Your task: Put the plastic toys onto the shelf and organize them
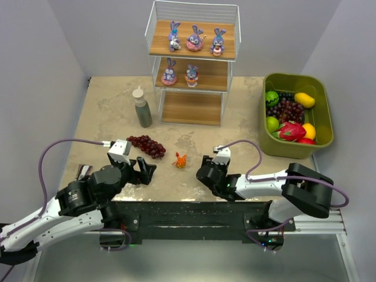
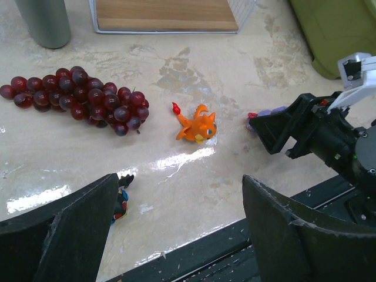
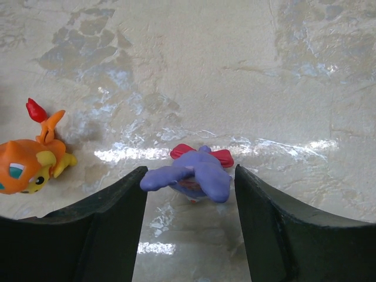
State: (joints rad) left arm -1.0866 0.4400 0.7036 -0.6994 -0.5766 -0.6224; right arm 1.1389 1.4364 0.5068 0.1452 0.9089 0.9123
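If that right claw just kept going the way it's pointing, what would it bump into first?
The purple toy lying on the table, right at the tips of the right gripper, between its open fingers. The orange creature sits off to one side of that line, so it would probably be missed.

Bright, even light from above fills all three views. White glare streaks lie on the glossy tabletop (image 2: 176,161) in both wrist views. Shadows are soft and short. The top view is sharp and evenly lit.
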